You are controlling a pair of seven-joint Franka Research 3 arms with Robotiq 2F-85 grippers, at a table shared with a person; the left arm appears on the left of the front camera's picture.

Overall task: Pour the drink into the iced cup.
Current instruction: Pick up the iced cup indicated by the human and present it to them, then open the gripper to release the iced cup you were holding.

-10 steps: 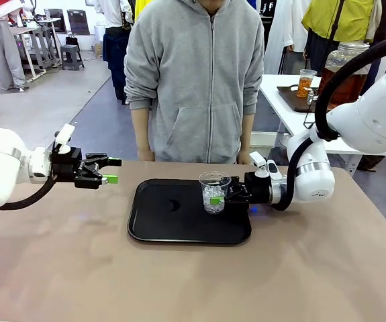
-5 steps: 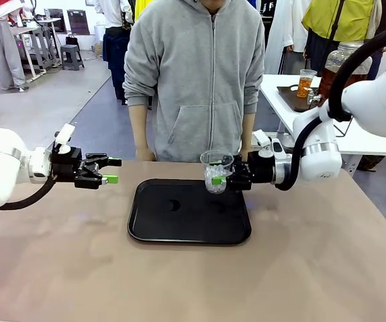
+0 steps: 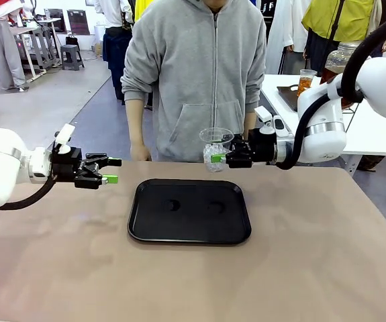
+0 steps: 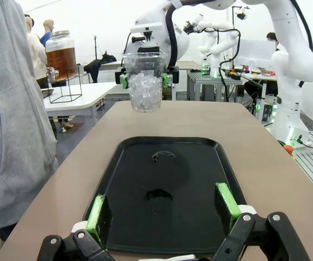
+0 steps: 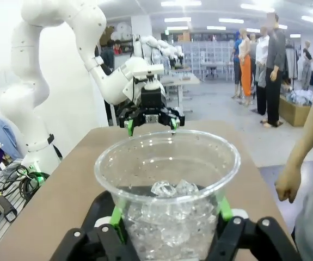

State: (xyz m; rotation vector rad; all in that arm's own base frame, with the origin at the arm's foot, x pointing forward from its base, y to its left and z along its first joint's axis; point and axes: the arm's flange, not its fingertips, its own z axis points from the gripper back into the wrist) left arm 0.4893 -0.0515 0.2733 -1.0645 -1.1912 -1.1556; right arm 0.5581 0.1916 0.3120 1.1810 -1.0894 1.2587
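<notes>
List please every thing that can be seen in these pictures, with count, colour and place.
Clear plastic cup with ice: one, transparent, held in the air above the far edge of the tray.
Black rectangular tray: one, black, middle of the table, nothing on it.
Table: one, beige-brown.
Large clear glass jar with tea-like drink: one, amber-brown, on a wire stand on a white side table.
Small cup of orange drink: one, beside the jar.
Person: one, grey hoodie, far side.
Left gripper: open, holding nothing.
Right gripper: shut on the cup.
</notes>
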